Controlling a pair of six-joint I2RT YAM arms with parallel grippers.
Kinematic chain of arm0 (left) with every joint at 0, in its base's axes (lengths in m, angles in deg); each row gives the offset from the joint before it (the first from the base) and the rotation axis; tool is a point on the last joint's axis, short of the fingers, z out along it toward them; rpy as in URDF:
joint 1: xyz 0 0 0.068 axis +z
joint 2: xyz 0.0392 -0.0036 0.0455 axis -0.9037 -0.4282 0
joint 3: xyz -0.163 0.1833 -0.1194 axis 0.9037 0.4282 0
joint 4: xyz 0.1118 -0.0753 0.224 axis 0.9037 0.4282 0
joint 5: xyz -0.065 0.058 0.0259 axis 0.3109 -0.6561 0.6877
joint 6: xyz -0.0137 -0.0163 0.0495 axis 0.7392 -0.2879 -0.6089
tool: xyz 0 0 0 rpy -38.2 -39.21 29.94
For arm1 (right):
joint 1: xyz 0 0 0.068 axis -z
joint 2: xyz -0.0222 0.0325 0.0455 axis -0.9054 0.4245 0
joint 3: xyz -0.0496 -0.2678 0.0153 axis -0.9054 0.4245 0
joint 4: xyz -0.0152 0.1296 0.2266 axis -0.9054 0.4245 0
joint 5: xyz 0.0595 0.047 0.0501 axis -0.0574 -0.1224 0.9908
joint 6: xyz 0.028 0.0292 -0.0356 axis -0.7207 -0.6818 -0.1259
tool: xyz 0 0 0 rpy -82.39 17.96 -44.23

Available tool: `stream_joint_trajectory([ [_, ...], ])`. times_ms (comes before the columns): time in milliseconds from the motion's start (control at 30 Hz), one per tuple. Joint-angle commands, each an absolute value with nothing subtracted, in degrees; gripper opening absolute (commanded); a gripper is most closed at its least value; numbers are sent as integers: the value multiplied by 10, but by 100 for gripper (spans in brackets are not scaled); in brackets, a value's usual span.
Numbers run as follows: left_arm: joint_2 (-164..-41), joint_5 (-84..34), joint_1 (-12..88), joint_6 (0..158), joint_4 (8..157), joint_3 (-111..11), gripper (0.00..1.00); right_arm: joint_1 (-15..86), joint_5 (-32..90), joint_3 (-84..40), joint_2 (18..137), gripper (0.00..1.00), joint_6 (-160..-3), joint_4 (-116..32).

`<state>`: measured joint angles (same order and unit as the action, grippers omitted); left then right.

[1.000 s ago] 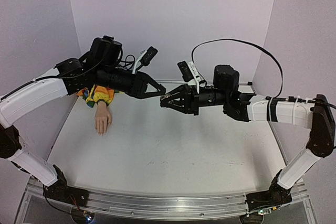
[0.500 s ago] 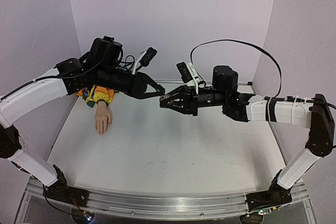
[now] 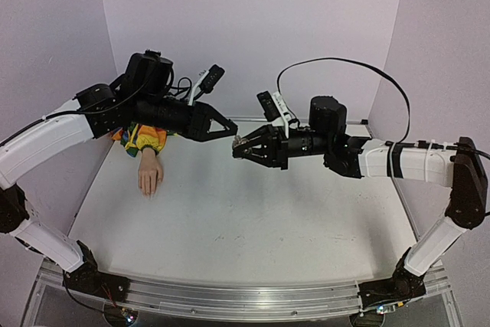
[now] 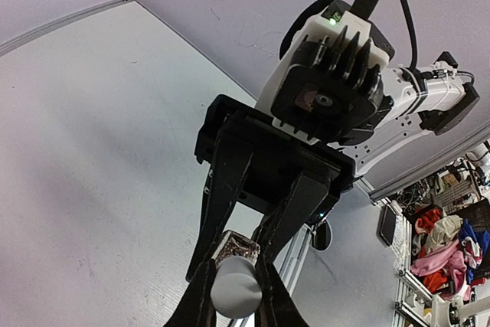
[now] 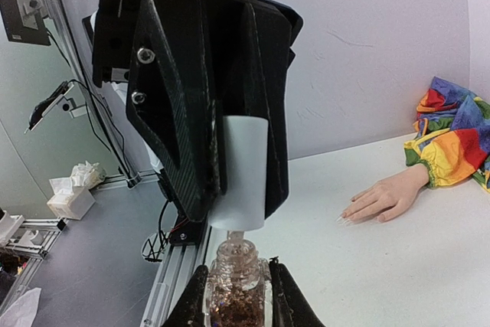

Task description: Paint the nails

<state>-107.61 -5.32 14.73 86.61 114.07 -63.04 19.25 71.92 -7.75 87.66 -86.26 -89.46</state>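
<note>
1. Your right gripper (image 3: 239, 147) is clamping a small glass bottle (image 5: 236, 287) with glittery brown contents.
2. Your left gripper (image 3: 229, 135) is pinching the white cap (image 5: 243, 170) just above the bottle's neck, and it is blocking much of the right wrist view.
3. The nails (image 5: 344, 219) are lying farther back on the table (image 3: 245, 223), on the mannequin hand (image 5: 387, 197) with the rainbow sleeve (image 5: 452, 134), well apart from both grippers.
4. Your left arm is sitting slightly higher and further left than half a second ago.

mannequin hand (image 3: 150, 176) at left, bare table (image 3: 230, 220) beside
</note>
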Motion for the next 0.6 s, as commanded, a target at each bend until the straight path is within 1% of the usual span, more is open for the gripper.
stream_joint_trajectory([
  [0,-1055,-57,148,868,1119,-641,0,192,737,-97,874,0,-855,-924],
  [567,-1044,-76,150,861,1121,-642,0,192,738,-97,874,0,-855,-925],
])
